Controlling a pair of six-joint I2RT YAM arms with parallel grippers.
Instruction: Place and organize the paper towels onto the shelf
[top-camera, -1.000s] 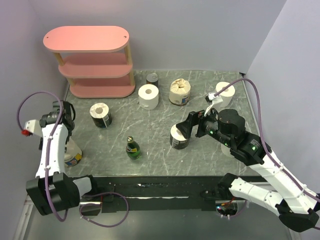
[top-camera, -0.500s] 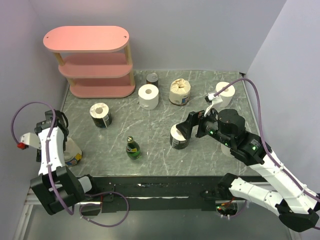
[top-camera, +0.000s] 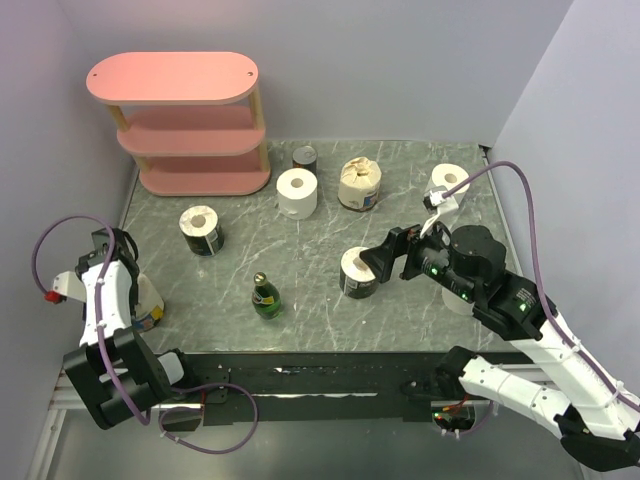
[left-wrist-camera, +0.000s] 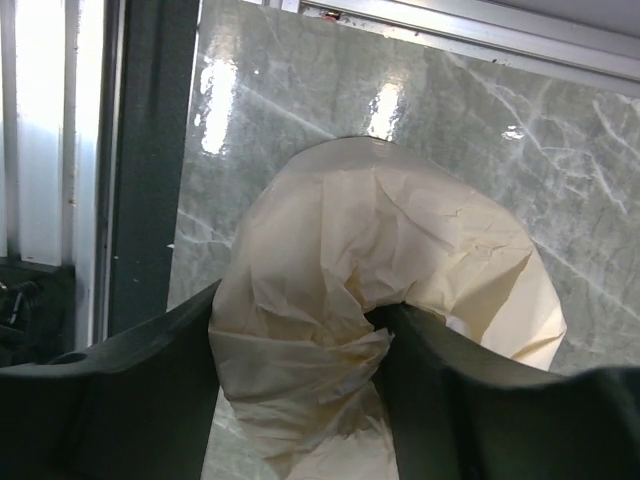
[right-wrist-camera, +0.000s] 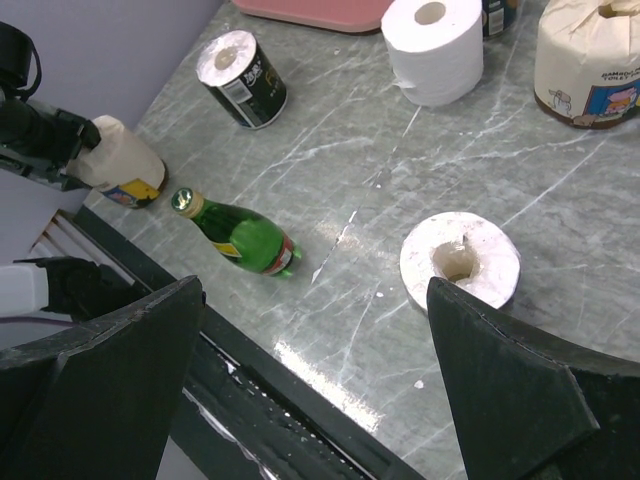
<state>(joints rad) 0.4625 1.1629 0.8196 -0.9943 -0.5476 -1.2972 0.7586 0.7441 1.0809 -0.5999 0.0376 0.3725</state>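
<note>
The pink shelf (top-camera: 190, 130) stands at the back left, its boards bare. My left gripper (top-camera: 127, 280) is shut on the crumpled top of a cream wrapped roll (top-camera: 146, 302) at the table's left front edge; in the left wrist view the gripper (left-wrist-camera: 300, 390) pinches that roll's paper (left-wrist-camera: 390, 270). My right gripper (top-camera: 385, 258) is wide open just right of a dark-wrapped roll (top-camera: 357, 273); in the right wrist view the gripper (right-wrist-camera: 320, 380) hangs above bare table with that roll (right-wrist-camera: 460, 260) near its right finger. Other rolls: a dark-wrapped one (top-camera: 202, 230), a white one (top-camera: 297, 192), a cream one (top-camera: 359, 184), a white one (top-camera: 450, 182).
A green glass bottle (top-camera: 265, 297) stands at the front centre, between the two grippers. A small tin can (top-camera: 305, 158) stands at the back by the shelf. Walls close the left, back and right sides. A dark rail runs along the near edge (right-wrist-camera: 250, 400).
My left arm has swung down onto the cream roll at the left edge. My right gripper has drawn back a little to the right, away from the dark-wrapped roll.
</note>
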